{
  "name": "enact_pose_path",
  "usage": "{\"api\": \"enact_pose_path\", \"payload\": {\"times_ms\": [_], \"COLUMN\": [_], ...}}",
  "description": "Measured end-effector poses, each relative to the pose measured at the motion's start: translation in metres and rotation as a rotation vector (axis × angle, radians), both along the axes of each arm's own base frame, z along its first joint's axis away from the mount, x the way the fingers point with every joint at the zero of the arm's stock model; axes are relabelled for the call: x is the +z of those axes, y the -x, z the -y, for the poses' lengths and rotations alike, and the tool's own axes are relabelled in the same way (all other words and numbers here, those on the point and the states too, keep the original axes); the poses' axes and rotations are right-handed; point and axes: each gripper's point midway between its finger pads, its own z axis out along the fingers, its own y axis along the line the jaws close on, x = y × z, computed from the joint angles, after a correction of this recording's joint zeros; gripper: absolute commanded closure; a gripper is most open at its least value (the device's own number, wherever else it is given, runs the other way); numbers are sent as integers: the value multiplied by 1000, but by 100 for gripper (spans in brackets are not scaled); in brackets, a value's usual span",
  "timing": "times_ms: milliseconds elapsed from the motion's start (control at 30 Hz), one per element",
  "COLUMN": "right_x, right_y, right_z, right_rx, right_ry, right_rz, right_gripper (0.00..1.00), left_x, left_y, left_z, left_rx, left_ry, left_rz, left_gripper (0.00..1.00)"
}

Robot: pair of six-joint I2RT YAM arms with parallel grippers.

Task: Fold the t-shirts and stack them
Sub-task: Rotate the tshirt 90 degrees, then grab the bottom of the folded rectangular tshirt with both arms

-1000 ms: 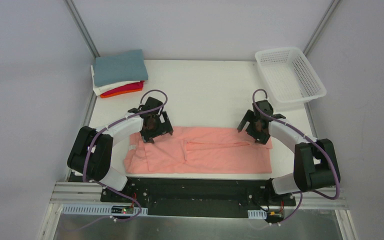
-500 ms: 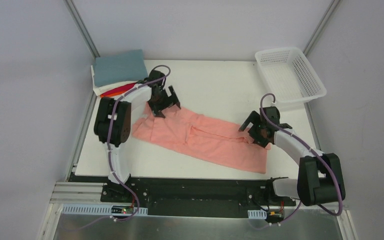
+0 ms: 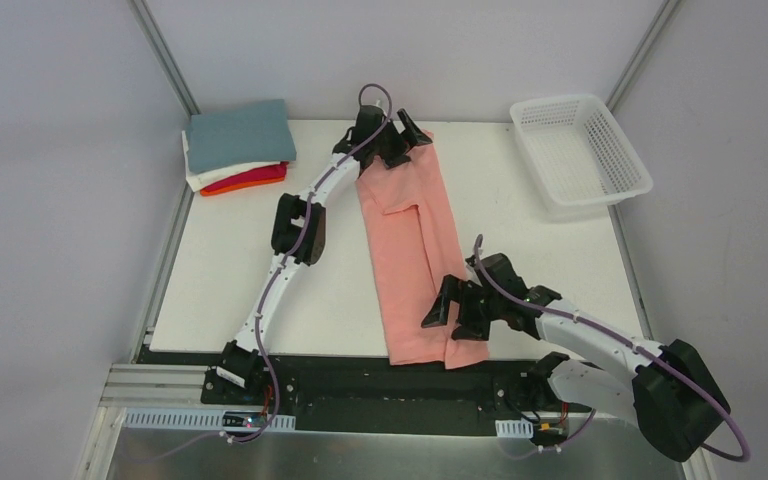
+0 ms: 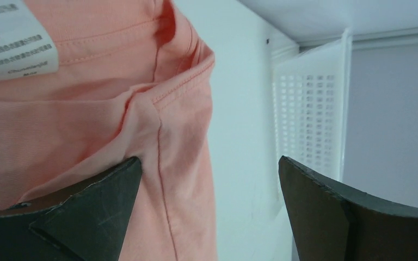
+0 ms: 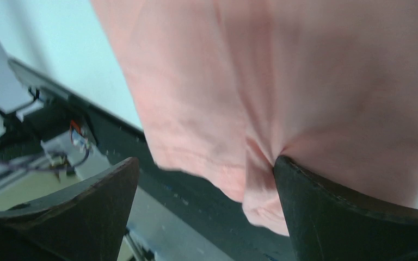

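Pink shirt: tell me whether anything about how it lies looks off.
Yes. The salmon-pink shirt lies as a long strip running from the far side to the near side. Its near end hangs past the front edge of the table, over the black frame, next to the right gripper.

The salmon-pink t-shirt [image 3: 412, 250] is plain, its label [image 4: 16, 41] white with grey print. At the far left the grey-blue t-shirt [image 3: 238, 135] lies over the white t-shirt [image 3: 210, 178], red t-shirt [image 3: 260, 176] and orange t-shirt [image 3: 222, 187], all plain. The basket [image 3: 580, 150] at far right is white with a lattice of small holes, and the table [image 3: 230, 270] is white.
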Motion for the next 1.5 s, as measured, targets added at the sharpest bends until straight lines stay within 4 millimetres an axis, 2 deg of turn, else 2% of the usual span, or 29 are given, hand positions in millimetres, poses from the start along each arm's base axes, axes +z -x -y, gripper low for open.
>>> {"api": "enact_pose_path", "payload": {"times_ms": [100,233,333,500,600,733,833,900,1033,1133,1200,1233,1300,1367,1400,1433,1500], "right_x": [2,3,4,4,8,31,54,65,71,69,66,63,51,39,33,26,15], "right_y": [4,0,-3,-5,-9,-17,-26,-30,-31,-31,-31,-31,-27,-22,-18,-13,-3], "right_z": [-10,-24,-34,-40,-41,-41,-38,-33,-14,6,19,26,41,52,56,60,64], "right_rx": [62,107,133,146,141,127,102,78,9,-68,-117,-142,-191,-214,-222,-223,-212], "right_ry": [-42,-72,-83,-78,-68,-82,-89,-83,-23,42,83,107,166,214,233,252,277], "right_rz": [3,-13,-29,-39,-23,56,143,189,230,243,244,238,210,171,147,116,59], "right_gripper": [1,1,1,1,1,1,1,1,1,1,1,1,4,9,10,12,15], "left_x": [6,9,11,13,13,14,32,62,141,193,208,210,199,172,151,119,77], "left_y": [-6,-11,-17,-20,-17,8,40,61,107,162,200,222,270,314,335,356,386], "left_z": [17,34,36,39,40,44,39,37,26,3,-19,-31,-53,-68,-74,-85,-94], "left_rx": [48,115,177,201,164,28,-103,-180,-299,-335,-316,-291,-249,-235,-242,-245,-277], "left_ry": [77,108,93,92,78,2,-72,-98,-124,-166,-212,-241,-299,-348,-374,-413,-474], "left_rz": [41,105,150,192,201,169,137,147,214,257,265,267,238,190,153,88,-9], "left_gripper": [1,1,1,1,1,1,1,1,1,1,1,1,1,1,1,1,1]}}
